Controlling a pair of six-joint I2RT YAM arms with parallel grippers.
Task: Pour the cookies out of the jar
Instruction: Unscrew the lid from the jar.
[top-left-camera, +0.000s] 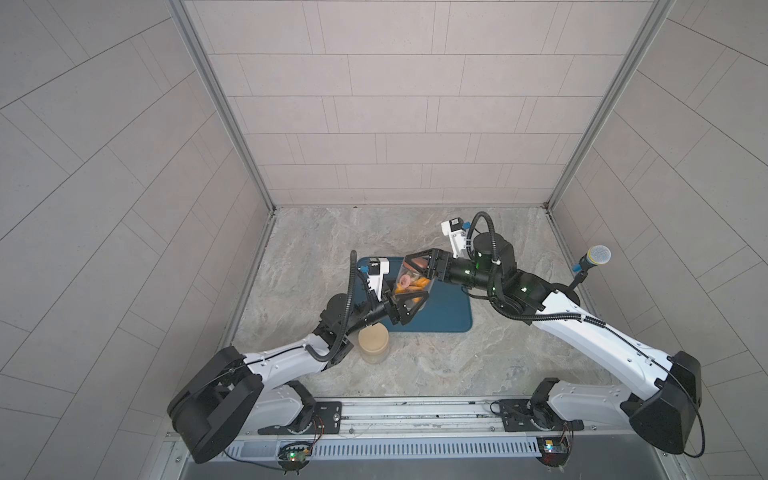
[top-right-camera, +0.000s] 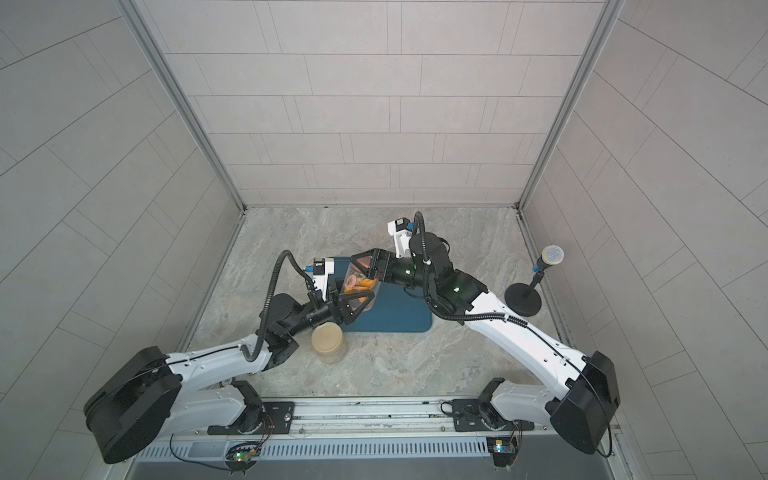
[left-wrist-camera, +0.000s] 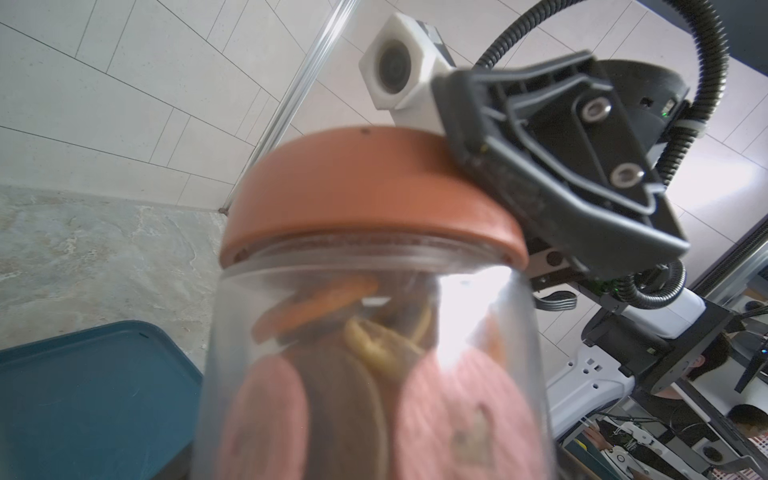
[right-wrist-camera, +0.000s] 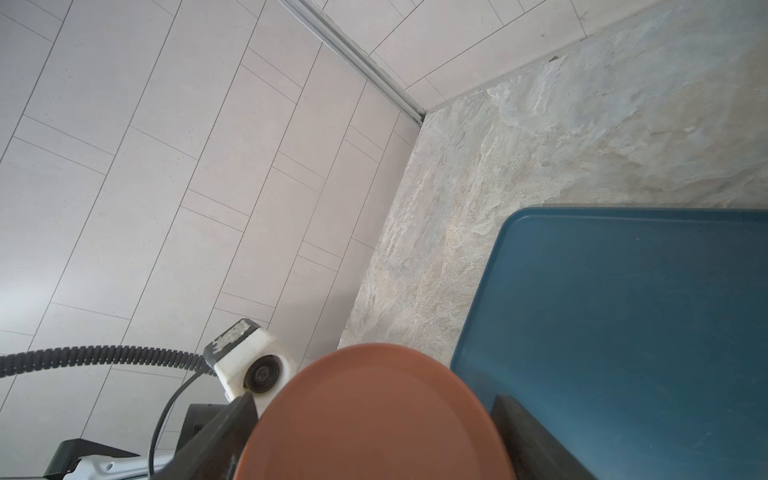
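Soft, even light fills both top views; the walls (top-left-camera: 104, 166) bow at the frame edges. In the left wrist view the jar (left-wrist-camera: 374, 374) and lid (left-wrist-camera: 374, 187) are blurred, with white glare right of centre.

Teal tray (top-left-camera: 449, 313), terracotta lid (left-wrist-camera: 365, 187), clear jar (left-wrist-camera: 232, 332), orange and pink cookies (left-wrist-camera: 270, 415).

Both arms reach inward to the jar (top-left-camera: 409, 286): left pincer (top-left-camera: 419, 304) clamps its clear body, right pincer (top-left-camera: 406, 268) grips its lid (left-wrist-camera: 365, 195).
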